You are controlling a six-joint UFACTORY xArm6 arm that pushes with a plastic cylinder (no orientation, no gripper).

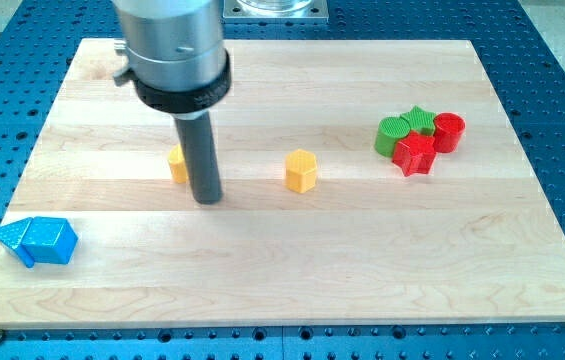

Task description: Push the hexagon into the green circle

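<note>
A yellow hexagon block sits near the middle of the wooden board. The green circle block stands at the view's right, in a tight cluster with a green star, a red star and a red cylinder. My tip rests on the board to the left of the hexagon, about a hundred pixels away. A second yellow block is partly hidden just behind and left of the rod; its shape is unclear.
Two blue blocks lie together at the board's lower left edge. The arm's grey body hangs over the upper left of the board. A blue perforated table surrounds the board.
</note>
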